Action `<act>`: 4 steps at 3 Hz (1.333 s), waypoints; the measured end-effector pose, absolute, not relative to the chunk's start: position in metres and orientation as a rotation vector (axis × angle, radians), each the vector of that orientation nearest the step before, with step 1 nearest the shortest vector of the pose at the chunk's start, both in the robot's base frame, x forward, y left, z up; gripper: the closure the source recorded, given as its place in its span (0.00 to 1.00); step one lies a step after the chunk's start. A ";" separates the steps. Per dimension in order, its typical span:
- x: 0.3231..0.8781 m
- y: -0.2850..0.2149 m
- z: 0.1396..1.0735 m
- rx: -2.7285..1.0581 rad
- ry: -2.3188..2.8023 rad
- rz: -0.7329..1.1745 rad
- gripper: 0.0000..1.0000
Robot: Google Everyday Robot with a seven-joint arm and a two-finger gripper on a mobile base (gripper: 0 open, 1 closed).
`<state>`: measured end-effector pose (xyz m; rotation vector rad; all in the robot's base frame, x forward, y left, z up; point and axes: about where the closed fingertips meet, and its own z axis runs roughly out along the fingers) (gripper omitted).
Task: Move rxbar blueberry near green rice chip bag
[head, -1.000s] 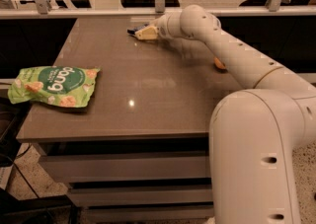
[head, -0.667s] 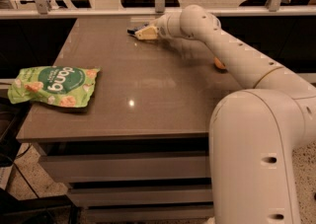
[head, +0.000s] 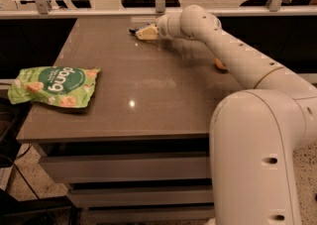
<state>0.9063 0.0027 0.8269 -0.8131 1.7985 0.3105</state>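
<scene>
Fingers (head: 147, 32): at one rxbar blueberry (head: 133, 30), far table (head: 148, 100) edge. Gripper (head: 140, 31): one, there. Green rice chip bag (head: 53, 86): one, near-left, well apart. Orange fruit (head: 219, 64): one, right.

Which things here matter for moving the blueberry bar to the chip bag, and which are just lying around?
For the job:
rxbar blueberry, at the hand, far across the table
green rice chip bag, front left

Lying about:
orange fruit, partly behind the arm

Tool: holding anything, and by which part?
Cannot tell. The tool sits at the far edge of the table with the dark rxbar blueberry at its tip; any grip is not visible.
</scene>
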 end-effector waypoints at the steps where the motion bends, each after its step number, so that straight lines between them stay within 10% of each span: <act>1: 0.906 0.003 0.827 -0.813 1.798 0.311 0.00; 4: 0.901 0.009 0.851 -0.735 1.840 0.540 0.00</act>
